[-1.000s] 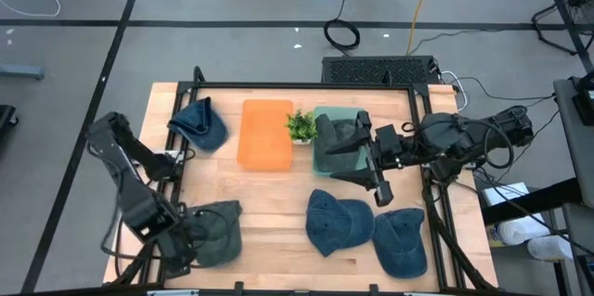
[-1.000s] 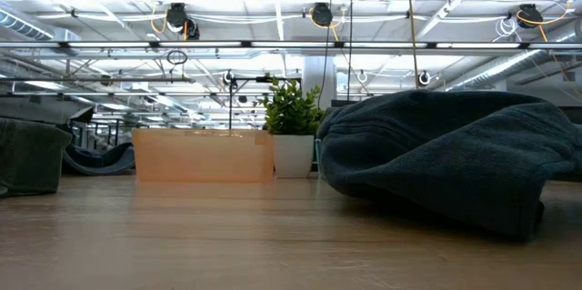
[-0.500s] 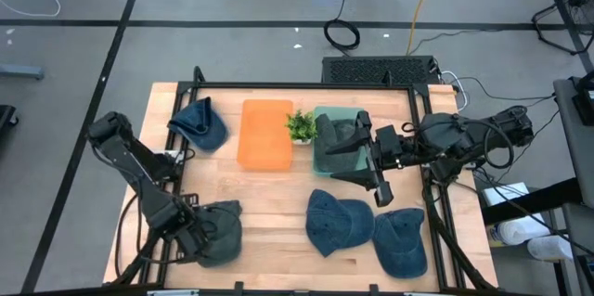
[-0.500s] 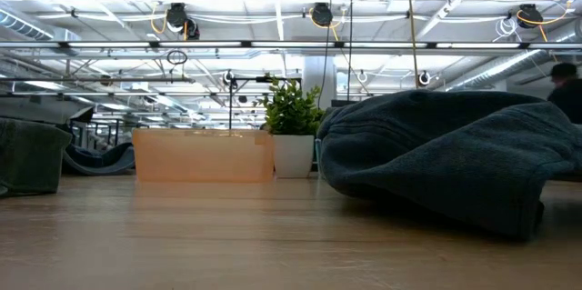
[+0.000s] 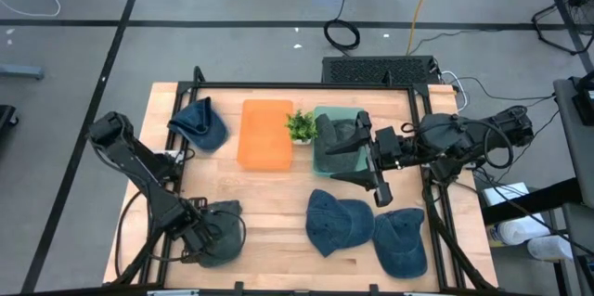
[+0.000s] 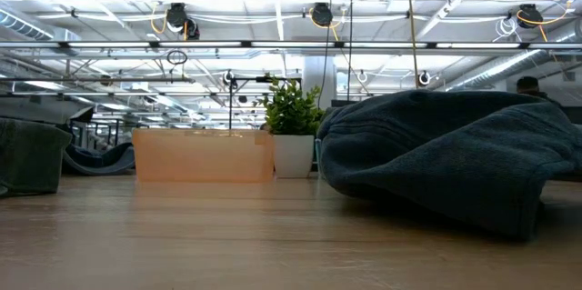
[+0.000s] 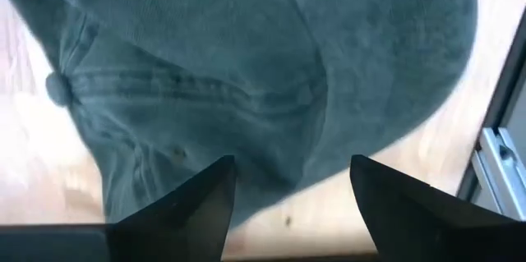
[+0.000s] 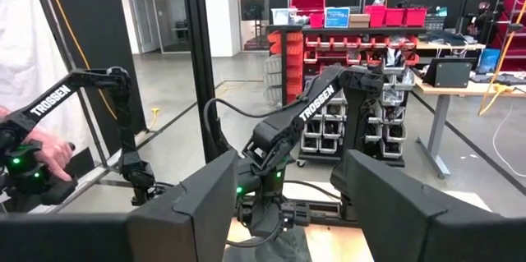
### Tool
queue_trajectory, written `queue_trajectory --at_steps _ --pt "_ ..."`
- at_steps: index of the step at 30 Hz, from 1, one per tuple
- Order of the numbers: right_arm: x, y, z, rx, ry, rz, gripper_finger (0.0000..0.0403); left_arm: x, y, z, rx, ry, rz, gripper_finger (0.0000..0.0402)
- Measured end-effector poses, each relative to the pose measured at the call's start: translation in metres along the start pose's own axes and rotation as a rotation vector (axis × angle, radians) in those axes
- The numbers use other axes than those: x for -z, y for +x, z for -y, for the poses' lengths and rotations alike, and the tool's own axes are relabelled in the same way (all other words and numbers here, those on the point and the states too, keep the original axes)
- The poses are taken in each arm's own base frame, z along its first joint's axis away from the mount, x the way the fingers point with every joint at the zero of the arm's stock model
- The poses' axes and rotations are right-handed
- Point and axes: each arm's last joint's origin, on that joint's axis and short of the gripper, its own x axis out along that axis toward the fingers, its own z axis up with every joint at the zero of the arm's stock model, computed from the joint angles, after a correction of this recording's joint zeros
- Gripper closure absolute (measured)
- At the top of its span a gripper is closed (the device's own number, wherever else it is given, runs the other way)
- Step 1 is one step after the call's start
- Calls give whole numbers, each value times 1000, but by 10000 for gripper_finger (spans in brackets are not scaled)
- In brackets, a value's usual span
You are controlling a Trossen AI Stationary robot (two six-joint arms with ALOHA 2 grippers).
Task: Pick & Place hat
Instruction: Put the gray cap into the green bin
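A: Left gripper (image 5: 206, 238) is down over the grey-green cap (image 5: 221, 231) at the table's (image 5: 269, 194) near left corner, jaws apart astride the crown, nothing gripped yet. Next, I'd say: close and lift.

B: Right gripper (image 5: 355, 160) hangs open, empty, above the green bin (image 5: 320, 115). Count: five caps, two bins, one plant (image 5: 300, 126).

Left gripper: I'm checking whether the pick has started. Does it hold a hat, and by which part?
Nothing is held yet. The left gripper hangs open just above the green hat, its fingers straddling the hat's edge without closing on it.
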Motion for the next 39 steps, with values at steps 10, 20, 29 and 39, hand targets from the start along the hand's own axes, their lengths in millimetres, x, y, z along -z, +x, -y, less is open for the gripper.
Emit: queue_trajectory --at_steps 10,20,29,39 --pt "0 0 0 0 -2 0 188 4 20 -17 -68 -76 -13 151" --pt "0 0 0 1 -8 -1 188 -1 20 -13 -17 -22 33 257" --pt "0 0 0 1 -8 0 188 -4 20 -8 31 -22 68 388" --pt "-1 0 0 1 -6 13 188 -5 20 -9 36 -71 66 398"
